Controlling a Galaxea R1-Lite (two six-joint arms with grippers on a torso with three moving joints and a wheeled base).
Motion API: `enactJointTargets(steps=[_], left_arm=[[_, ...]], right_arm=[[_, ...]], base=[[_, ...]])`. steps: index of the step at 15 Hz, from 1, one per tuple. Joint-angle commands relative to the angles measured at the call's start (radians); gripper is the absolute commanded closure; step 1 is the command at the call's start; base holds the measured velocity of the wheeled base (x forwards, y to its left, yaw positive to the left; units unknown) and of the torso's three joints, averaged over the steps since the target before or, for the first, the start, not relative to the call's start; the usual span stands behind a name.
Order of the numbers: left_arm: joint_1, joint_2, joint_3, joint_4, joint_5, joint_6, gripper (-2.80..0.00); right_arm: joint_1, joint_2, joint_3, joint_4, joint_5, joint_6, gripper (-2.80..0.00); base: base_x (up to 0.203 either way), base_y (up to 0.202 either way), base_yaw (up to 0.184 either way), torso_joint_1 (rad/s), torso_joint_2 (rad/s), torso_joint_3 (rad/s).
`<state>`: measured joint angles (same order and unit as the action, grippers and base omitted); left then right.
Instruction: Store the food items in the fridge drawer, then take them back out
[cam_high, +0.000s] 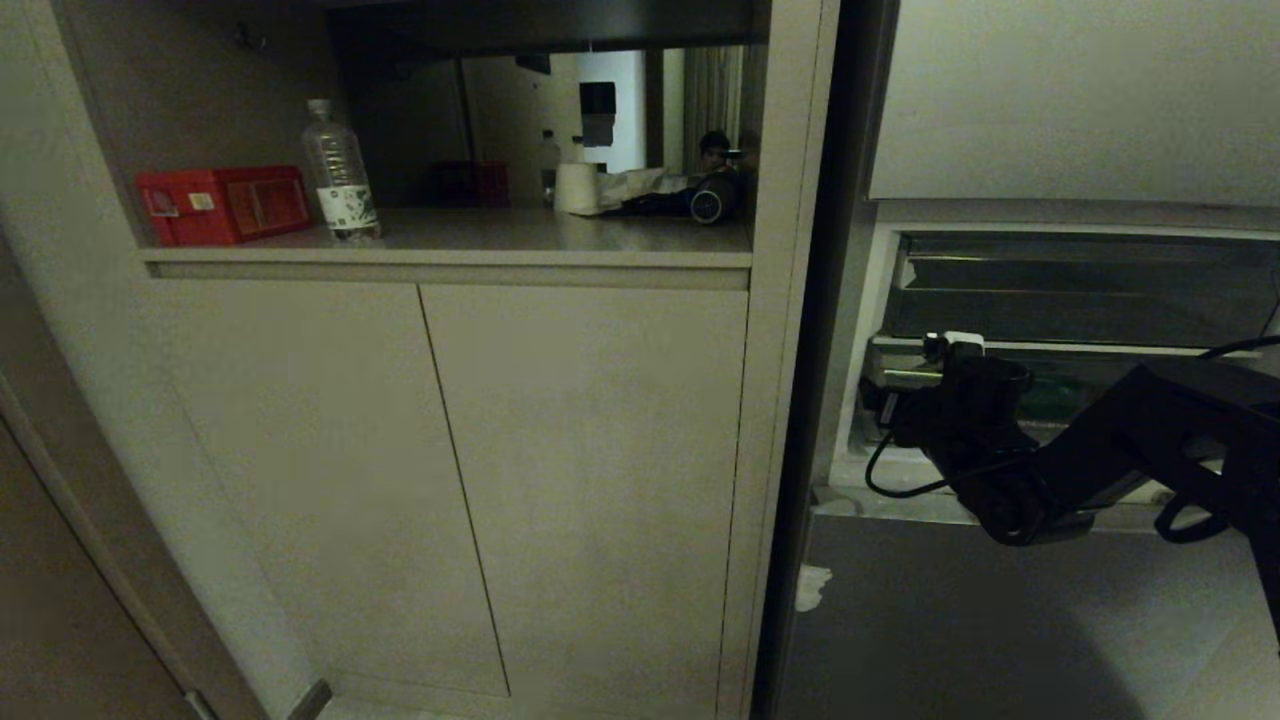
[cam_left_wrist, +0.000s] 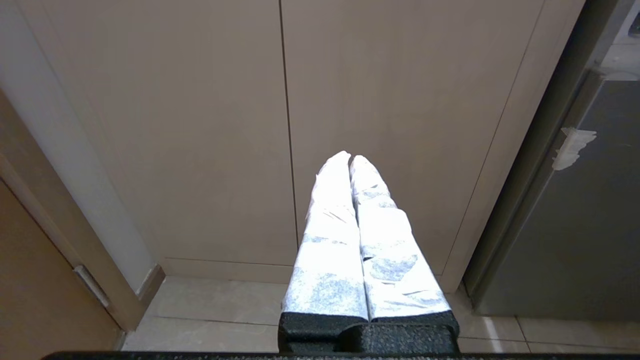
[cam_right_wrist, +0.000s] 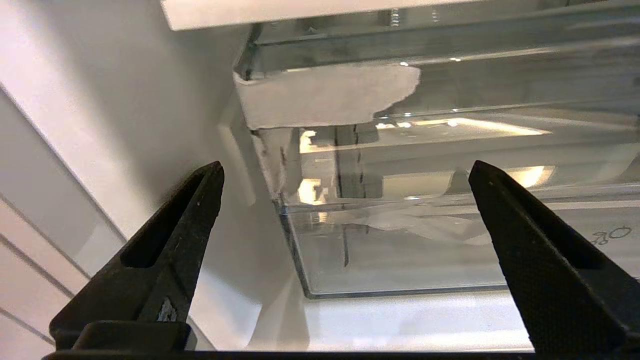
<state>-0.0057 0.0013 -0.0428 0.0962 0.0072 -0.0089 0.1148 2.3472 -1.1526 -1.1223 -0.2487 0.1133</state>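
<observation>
Right at the taped front corner of the fridge drawer (cam_right_wrist: 400, 240), the right end effector (cam_right_wrist: 345, 175) hovers with its fingers spread wide and empty — while the left end effector (cam_left_wrist: 350, 159), pressed shut on nothing, hangs before the cabinet doors (cam_left_wrist: 200, 125).

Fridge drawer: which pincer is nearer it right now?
Right. The right pincer is open just in front of the fridge drawer, at its taped corner. The left pincer, shut, faces the cabinet doors.
</observation>
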Motion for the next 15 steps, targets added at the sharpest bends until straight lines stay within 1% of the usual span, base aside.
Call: enactJointTargets(steps=[1,3,4,5,11,13,15], left_arm=[[0.000,0.000,0.000,0.000,0.000,0.000,0.00],[0.000,0.000,0.000,0.000,0.000,0.000,0.00],[0.000,0.000,0.000,0.000,0.000,0.000,0.00],[0.000,0.000,0.000,0.000,0.000,0.000,0.00],[0.000,0.000,0.000,0.000,0.000,0.000,0.00],[0.000,0.000,0.000,0.000,0.000,0.000,0.00],[0.000,0.000,0.000,0.000,0.000,0.000,0.00]], right_arm=[[0.002,0.000,-0.001,-0.007,0.000,0.000,-2.80],[0.002,0.000,-0.001,-0.007,0.000,0.000,-2.80],[0.003,0.000,-0.001,-0.007,0.000,0.000,-1.69],[0.005,0.001,-0.003,-0.007,0.000,-0.001,0.00],[0.059,0.001,-0.011,-0.004,-0.004,-0.001,0.00],[0.080,0.003,-0.025,-0.001,-0.024,-0.004,0.00],[0.083,0.003,-0.024,-0.001,-0.024,-0.006,0.00]], base=[[0.000,0.000,0.000,0.000,0.00,0.000],[0.000,0.000,0.000,0.000,0.00,0.000],[0.000,0.000,0.000,0.000,0.00,0.000],[0.000,0.000,0.000,0.000,0.00,0.000],[0.000,0.000,0.000,0.000,0.00,0.000],[0.000,0.000,0.000,0.000,0.00,0.000],[0.000,0.000,0.000,0.000,0.00,0.000]])
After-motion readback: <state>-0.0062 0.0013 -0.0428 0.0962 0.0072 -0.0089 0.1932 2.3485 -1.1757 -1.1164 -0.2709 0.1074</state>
